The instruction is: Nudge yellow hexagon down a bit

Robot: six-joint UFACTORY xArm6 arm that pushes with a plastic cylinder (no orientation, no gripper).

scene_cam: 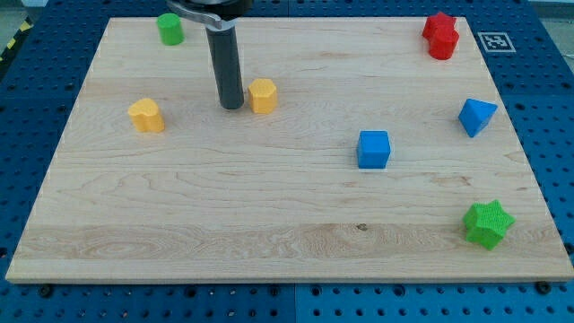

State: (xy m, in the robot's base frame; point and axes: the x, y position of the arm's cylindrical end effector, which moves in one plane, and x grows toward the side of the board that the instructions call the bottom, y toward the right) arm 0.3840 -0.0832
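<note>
The yellow hexagon sits on the wooden board in the upper middle-left. My tip rests on the board just to the left of the hexagon, very close to its left side, with a thin gap or light contact that I cannot tell apart. The dark rod rises from the tip to the view's top.
A second yellow block, rounded, lies left of my tip. A green cylinder is at top left. A red star-like block is at top right, a blue triangle at right, a blue cube centre-right, a green star bottom right.
</note>
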